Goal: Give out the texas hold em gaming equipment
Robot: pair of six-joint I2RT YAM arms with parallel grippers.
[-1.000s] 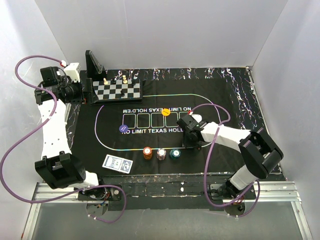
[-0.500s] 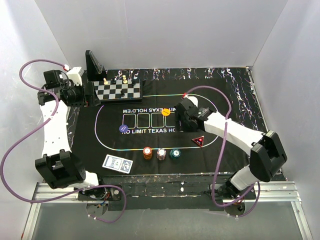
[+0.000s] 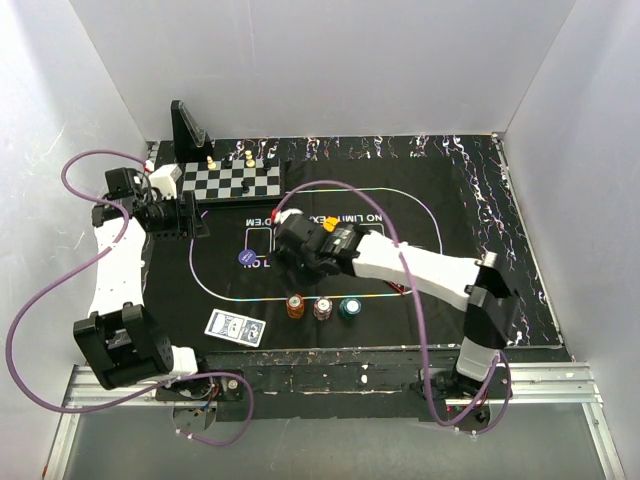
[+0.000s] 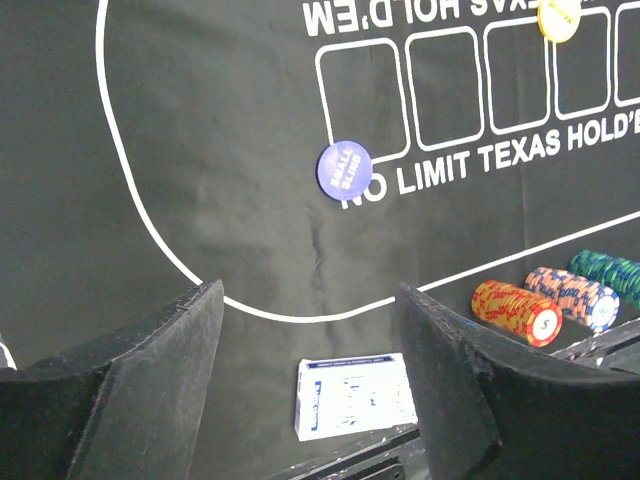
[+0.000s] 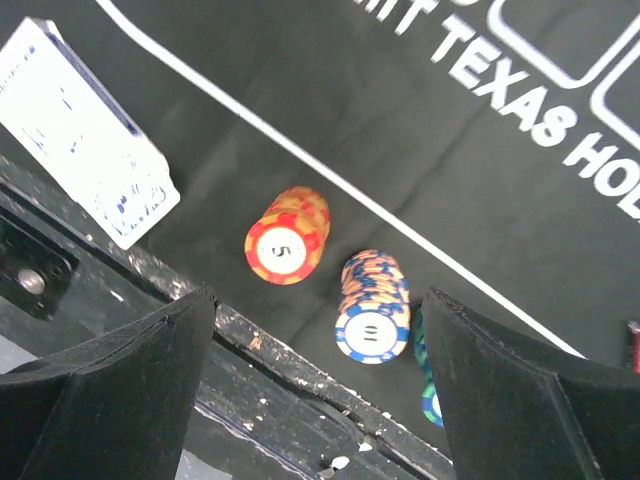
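Left gripper (image 3: 183, 216) upper left, now off chessboard (image 3: 237, 181) edge and lower in frame; jaws apart, empty. Card deck (image 3: 235, 327) lower left and blue disc (image 3: 247, 257) unmoved. Right gripper (image 3: 288, 247) swung from centre-right to frame centre, near three chip stacks (image 3: 322, 308); jaws wide, empty. Red marker (image 3: 399, 290) on mat, mostly hidden behind right arm.

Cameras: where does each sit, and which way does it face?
Top external: above and behind the arms, looking down on the black mat; both arms in view.
Left wrist: at the mat's left edge, facing the blue disc; the left gripper frames the bottom.
Right wrist: above the near edge, looking down; the right gripper shows.
Shared: both wrist views hold the orange chip stack and card deck.
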